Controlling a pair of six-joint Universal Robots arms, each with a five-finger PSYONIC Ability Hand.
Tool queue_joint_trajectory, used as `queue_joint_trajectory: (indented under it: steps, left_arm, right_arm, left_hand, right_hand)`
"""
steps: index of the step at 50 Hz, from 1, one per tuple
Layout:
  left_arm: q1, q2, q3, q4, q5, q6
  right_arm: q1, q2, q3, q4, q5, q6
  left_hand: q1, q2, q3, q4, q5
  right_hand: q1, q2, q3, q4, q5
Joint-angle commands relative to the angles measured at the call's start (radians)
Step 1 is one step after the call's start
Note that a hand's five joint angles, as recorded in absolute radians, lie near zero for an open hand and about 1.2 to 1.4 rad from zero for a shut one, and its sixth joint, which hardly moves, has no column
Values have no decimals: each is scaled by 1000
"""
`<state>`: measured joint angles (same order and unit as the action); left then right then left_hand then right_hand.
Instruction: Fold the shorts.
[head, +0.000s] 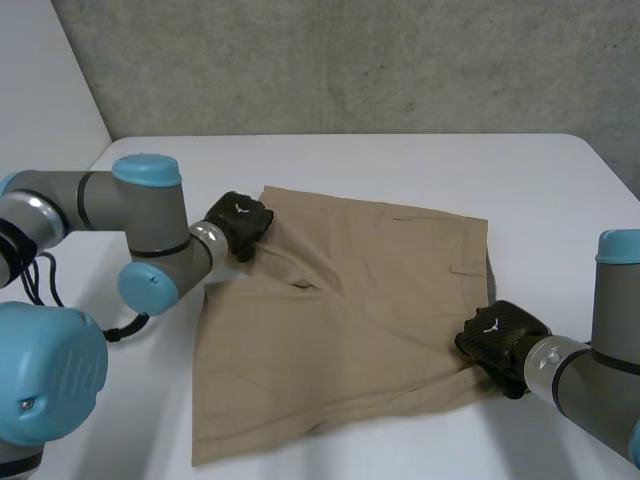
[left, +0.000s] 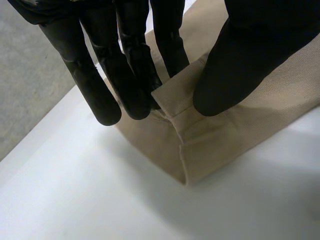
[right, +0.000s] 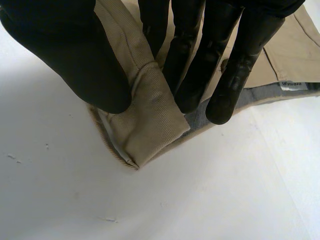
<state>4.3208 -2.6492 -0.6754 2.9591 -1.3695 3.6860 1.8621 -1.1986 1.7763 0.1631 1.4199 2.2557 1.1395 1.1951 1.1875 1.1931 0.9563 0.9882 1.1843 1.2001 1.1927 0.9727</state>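
Tan shorts (head: 350, 320) lie spread flat on the white table (head: 330, 160). My left hand (head: 238, 224) sits at the shorts' far left corner; in the left wrist view its fingers (left: 125, 75) and thumb pinch a raised fold of that corner (left: 172, 95). My right hand (head: 500, 340) is at the shorts' near right corner. There, in the right wrist view, the thumb and fingers (right: 200, 65) squeeze the lifted tan corner (right: 150, 120), with grey lining (right: 260, 97) showing beside it.
A grey concrete wall (head: 350, 60) runs behind the table. Bare white tabletop (head: 540, 190) surrounds the shorts on the far and right sides. My left arm's elbow (head: 150, 230) lies low over the table's left part.
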Motion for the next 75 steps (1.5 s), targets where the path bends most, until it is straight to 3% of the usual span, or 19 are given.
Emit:
queue_joint_trajectory:
  steps: [1, 7, 16, 20, 24, 30, 36, 45, 58, 61, 64, 65, 66, 67, 75]
  left_arm:
    - [-3, 164, -185, -14, -154, 72]
    - [5, 210, -295, 21, -192, 140]
    - [4, 242, -362, 48, -223, 137]
    - [-6, 255, -371, 44, -223, 131]
    - [-6, 351, -417, 48, -224, 103]
    - [-6, 575, -578, 51, -223, -90]
    - [-15, 796, -849, 28, -218, -277]
    - [-156, 945, -1199, -6, -211, -342]
    - [-219, 928, -1319, 57, -215, -455]
    - [-219, 881, -1317, 93, -240, -455]
    - [-228, 851, -1310, 118, -286, -454]
    - [-231, 850, -1307, 121, -299, -454]
    - [-239, 847, -1300, 132, -331, -449]
    - [-243, 847, -1293, 141, -350, -446]
    - [-263, 851, -1167, 181, -384, -408]
  right_arm:
    - [0, -3, 0, 1, 1, 1]
    - [0, -4, 2, 1, 2, 1]
    - [3, -6, 8, -1, 1, 2]
    - [3, -7, 6, -10, 1, 22]
    - [2, -10, -6, -13, -4, 83]
    - [3, -13, -29, -14, -6, 188]
    - [2, -13, -55, -39, -6, 323]
    - [2, -12, -92, -116, -9, 605]
    - [-1, -12, -92, -116, -55, 622]
    - [-1, -12, -90, -116, -52, 622]
    - [-3, -13, -87, -117, -50, 622]
    - [-3, -15, -87, -116, -50, 622]
    - [-3, -15, -87, -116, -50, 622]
    - [-1, -16, -89, -117, -50, 622]
    - [-1, -42, -107, -117, -49, 617]
  left_hand:
    - [257, 201, 209, 203, 265]
    - [257, 201, 209, 203, 265]
    - [257, 201, 209, 203, 265]
    - [-593, -648, -641, -646, -584]
    - [-709, -764, -757, -762, -700]
    - [-770, -826, -818, -824, -762]
    - [-750, -805, -798, -803, -741]
    - [-747, -803, -795, -801, -738]
    - [-653, -709, -701, -707, -644]
    - [-545, -600, -593, -598, -536]
    - [-272, -328, -320, -326, -263]
    - [-141, -196, -189, -194, -132]
    - [178, 122, 130, 124, 186]
    - [256, 200, 208, 202, 265]
    - [257, 201, 209, 203, 265]
  right_hand:
    - [408, 212, 196, 204, 249]
    - [408, 212, 196, 204, 249]
    - [408, 212, 196, 204, 249]
    - [408, 212, 196, 204, 249]
    - [408, 212, 196, 204, 249]
    - [408, 212, 196, 204, 249]
    - [408, 212, 196, 204, 249]
    - [408, 212, 196, 204, 249]
    - [408, 212, 196, 204, 249]
    - [408, 212, 196, 204, 249]
    - [408, 212, 196, 204, 249]
    - [408, 212, 196, 204, 249]
    - [408, 212, 196, 204, 249]
    - [408, 212, 196, 204, 249]
    - [408, 212, 196, 204, 249]
